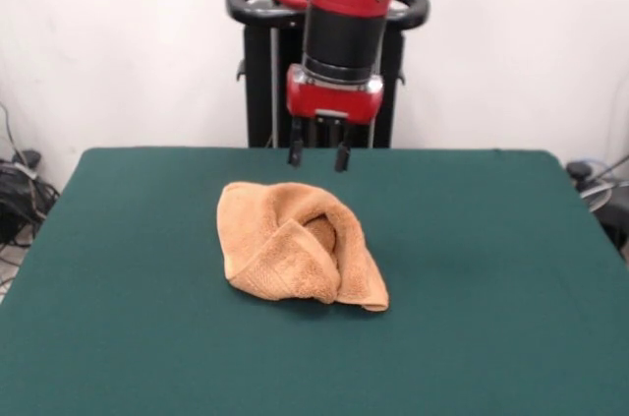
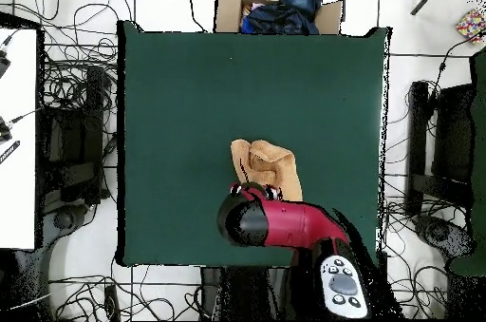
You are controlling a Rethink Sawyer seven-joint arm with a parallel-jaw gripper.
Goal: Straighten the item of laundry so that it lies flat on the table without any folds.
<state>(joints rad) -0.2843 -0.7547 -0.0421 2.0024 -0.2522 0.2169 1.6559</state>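
- White wall behind, cables on the floor along the sides; the bench [image 1: 511, 268] is a broad dark green cloth surface, bare apart from one item.
- The towel [image 1: 295, 249] — orange-tan terry — sits in a crumpled heap near the middle of the bench, somewhat toward the edge where the arm's pedestal stands. From overhead it shows partly under the arm, well clear of all four bench edges.
- Lie of the cloth: several layers folded over one another, with a rolled pocket at the centre and one corner trailing out flat toward the front edge. No stripe bands or tag can be made out in either view.
- The claw [image 1: 317, 156] hangs above the heap's pedestal-side edge, not touching it. Its two dark fingers [image 1: 295, 152] stand spread with a clear gap between them, nothing held.
- Judgement: that placement suits a straight drop onto the upper fold on that side — a pinch there would let the layer be lifted and drawn off the pile.
- Room: green surface lies open on every side of the towel, most of all toward the front edge and both side edges, so a pull in any of those directions should stay on the bench.
- Risk, as judged: the layers may drag together rather than unfold.
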